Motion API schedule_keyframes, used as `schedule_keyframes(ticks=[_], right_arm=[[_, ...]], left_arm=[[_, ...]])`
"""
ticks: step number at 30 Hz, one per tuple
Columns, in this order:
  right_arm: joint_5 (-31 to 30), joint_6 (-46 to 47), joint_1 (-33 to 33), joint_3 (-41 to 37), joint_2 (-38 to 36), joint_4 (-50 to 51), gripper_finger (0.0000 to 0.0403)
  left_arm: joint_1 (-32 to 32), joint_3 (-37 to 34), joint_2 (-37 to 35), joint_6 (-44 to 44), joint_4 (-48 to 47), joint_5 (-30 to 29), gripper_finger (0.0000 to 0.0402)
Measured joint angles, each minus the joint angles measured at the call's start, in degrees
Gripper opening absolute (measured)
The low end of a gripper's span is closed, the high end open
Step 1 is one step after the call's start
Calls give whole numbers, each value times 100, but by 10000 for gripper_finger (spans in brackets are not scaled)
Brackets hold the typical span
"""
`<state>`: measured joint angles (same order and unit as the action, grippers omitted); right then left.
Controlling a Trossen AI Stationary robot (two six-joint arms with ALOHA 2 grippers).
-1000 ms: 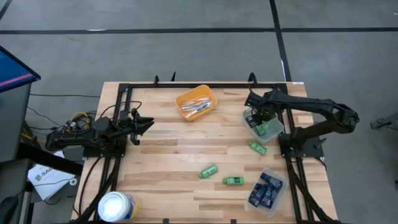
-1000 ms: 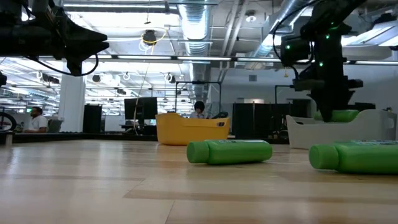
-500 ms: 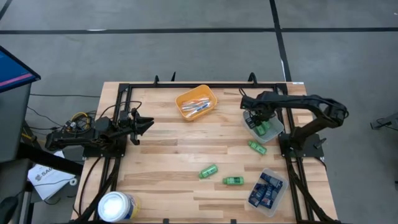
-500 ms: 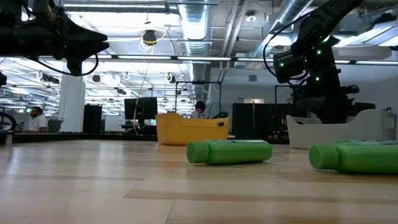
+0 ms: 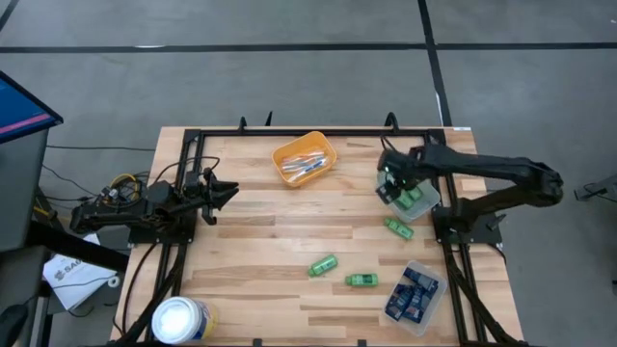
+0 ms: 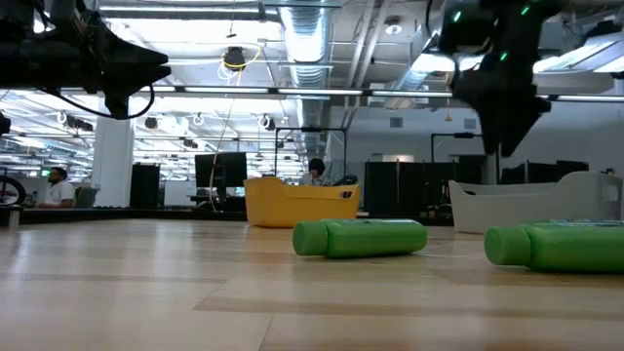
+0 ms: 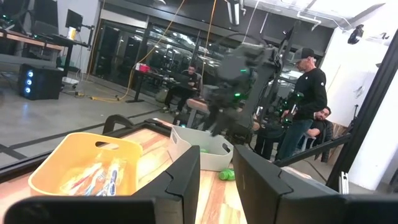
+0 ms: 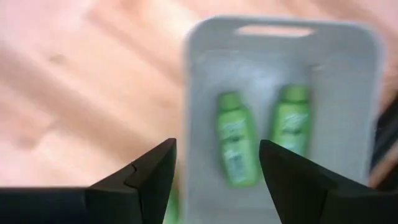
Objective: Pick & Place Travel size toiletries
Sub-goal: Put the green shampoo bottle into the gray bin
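From above, a round white tub [image 5: 180, 319] sits at the lower left corner of the wooden table [image 5: 260, 241]. At lower right, a clear tray [image 5: 414, 296] holds dark navy packets [image 5: 409, 290]. Three green bottles lie loose on the wood: one [image 5: 323, 264] low in the centre, one [image 5: 362, 280] just right of it, one [image 5: 399, 227] higher, near the right side. Above that, at right of centre, the right gripper [image 5: 388, 189] hovers over the left edge of a grey tray [image 5: 430, 203], fingers spread wide and holding nothing. Two green bottles [image 8: 234, 139] lie side by side in that tray, directly beneath the spread fingers. At far left the left gripper [image 5: 229, 191] waits, fingers narrow and empty. At upper centre an orange tray [image 5: 326, 146] holds thin toothbrush-like sticks [image 5: 302, 168].
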<state>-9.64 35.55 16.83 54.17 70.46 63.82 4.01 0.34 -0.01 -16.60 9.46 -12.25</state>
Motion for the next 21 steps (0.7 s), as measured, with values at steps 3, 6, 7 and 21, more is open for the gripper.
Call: schedule_keyframes(ticks=[3, 6, 7, 21], right_arm=[[58, 452, -718, -83, -309, 129, 222], [127, 1164, -1470, -266, -500, 247, 222], [192, 1398, -1712, -323, -528, 245, 222], [628, 3642, -3737, -963, -370, 152, 221]], left_arm=[[0, 0, 0, 0, -1, 0, 92], [0, 0, 0, 0, 1, 0, 92], [0, 0, 0, 0, 0, -2, 92], [0, 0, 0, 0, 0, -24, 92]])
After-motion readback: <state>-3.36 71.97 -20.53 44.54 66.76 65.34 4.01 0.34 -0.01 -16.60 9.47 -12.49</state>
